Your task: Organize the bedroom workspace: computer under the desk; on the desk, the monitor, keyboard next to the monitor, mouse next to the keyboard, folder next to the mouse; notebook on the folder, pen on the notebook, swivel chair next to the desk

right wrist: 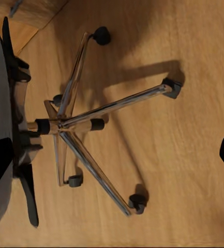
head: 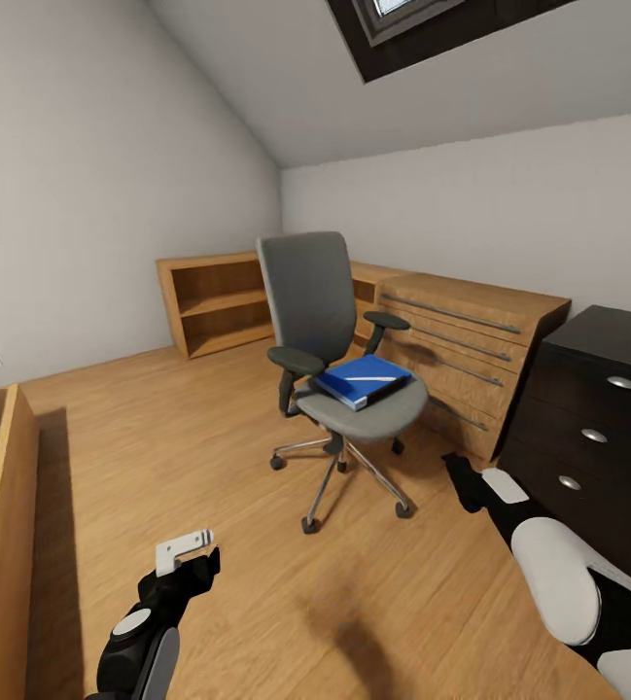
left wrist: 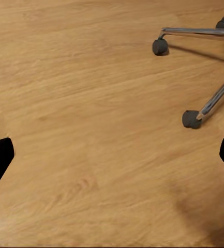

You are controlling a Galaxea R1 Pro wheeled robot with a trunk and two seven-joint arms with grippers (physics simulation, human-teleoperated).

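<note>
**benchbot_42:** So where's the stuff right now? The grey-seated swivel chair with the tall back and black armrests point(head: 339, 360) is sitting straight ahead of both arms, mid-floor. On its seat is the flat bright-blue folder with the white page edge point(head: 362, 379), and a thin pale stripe runs across the top of it. Can't tell if a notebook is tucked in there too.

**r1_tinkerer:** Both ends are empty. Left gripper point(head: 187, 556) is low over the light wood plank floor point(left wrist: 91, 129), its dark fingertips spread wide at the edges of the wrist view, nothing between. Right gripper point(head: 471, 483) looks the same, jaws apart, hanging beside the chair's metal star base point(right wrist: 70, 124), with the folder up and ahead of it.

**benchbot_42:** How'd you grab the folder?

**r1_tinkerer:** My guess: stiff, light, slick cover. I'd pinch the edge toward the right gripper, keep it level. The chair's on casters, so any sideways shove probably scoots it away.

**benchbot_42:** And the black drawer unit with round silver knobs point(head: 587, 428) is just off to the right gripper's outer side, but the folder goes to the desk instead.
</note>
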